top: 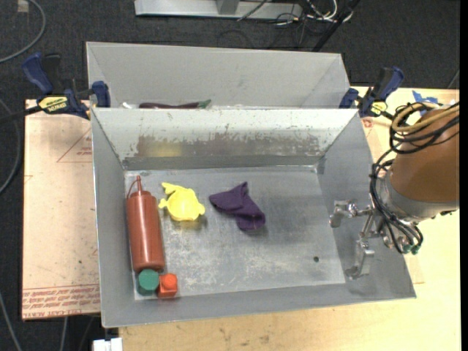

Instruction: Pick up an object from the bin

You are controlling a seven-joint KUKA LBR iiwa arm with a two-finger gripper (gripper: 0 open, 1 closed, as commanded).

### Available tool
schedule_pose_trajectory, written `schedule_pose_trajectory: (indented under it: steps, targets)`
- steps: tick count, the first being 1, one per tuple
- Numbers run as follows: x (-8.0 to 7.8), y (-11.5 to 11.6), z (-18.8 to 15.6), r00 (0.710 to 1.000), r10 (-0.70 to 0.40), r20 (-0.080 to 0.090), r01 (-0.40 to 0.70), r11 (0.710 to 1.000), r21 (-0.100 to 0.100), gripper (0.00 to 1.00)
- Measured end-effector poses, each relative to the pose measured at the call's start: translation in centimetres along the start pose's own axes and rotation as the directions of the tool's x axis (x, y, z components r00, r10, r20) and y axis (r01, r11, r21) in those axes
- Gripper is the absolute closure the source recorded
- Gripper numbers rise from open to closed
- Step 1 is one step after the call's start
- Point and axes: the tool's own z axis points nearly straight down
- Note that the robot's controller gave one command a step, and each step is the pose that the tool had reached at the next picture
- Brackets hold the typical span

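Gripper (349, 240) spread wide, empty, at bin (219, 131) right wall; floor scuffed grey; dark carpet (73, 13), cables (322, 6) behind.

- Single camera, mounted high and looking down into the grey metal bin (292, 254).
- It's tilted a bit off straight-down, so the bin's far wall shows its inner face and the near wall barely does.
- It sits far enough back that the whole bin fits, plus dark floor (73, 13) past the far rim.
- The arm (428, 174) pokes in from the right edge.
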Motion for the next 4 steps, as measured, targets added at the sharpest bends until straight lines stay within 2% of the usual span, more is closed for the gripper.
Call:
schedule_pose_trajectory:
  steps: [1,2,3,4]
  targets:
    - [-0.2,0.0,-0.4,1.0,-0.003,0.008,0.003,1.0,0.002,0.0]
    - [-5.5,1.6,2.4,1.0,-0.023,0.011,0.023,1.0,0.003,0.0]
    - [-7.8,6.7,6.8,0.999,-0.052,0.011,0.052,0.999,0.002,0.0]
    - [-12.0,7.3,7.6,1.0,-0.024,0.006,0.024,1.0,-0.003,0.0]
